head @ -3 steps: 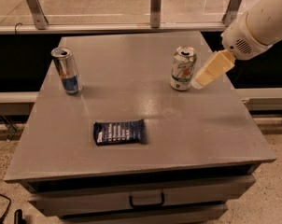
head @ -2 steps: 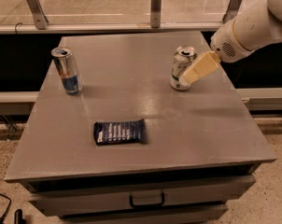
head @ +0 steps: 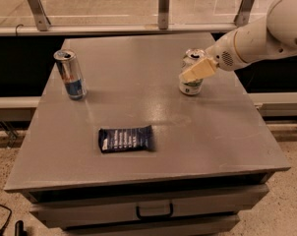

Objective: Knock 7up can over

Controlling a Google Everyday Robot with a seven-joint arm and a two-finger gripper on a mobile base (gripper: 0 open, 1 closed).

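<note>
The 7up can point(head: 190, 84), white with a green band and a silver top, stands upright on the grey table point(head: 207, 132) at the right of its middle. My gripper point(head: 192, 73) comes in from the right on a white arm and lies across the can's upper front, touching or nearly touching it. The can's middle is hidden behind the cream fingers point(head: 197, 71).
A slimmer blue-and-silver can point(head: 70, 74) stands upright at the left of the table. A dark blue snack packet point(head: 127, 138) lies flat near the front middle. A railing with metal posts point(head: 163, 6) runs behind the table. A drawer handle point(head: 154, 212) is below the front edge.
My gripper has moved left, from beside the can's right side to across its front. The can still stands upright in the same spot.
</note>
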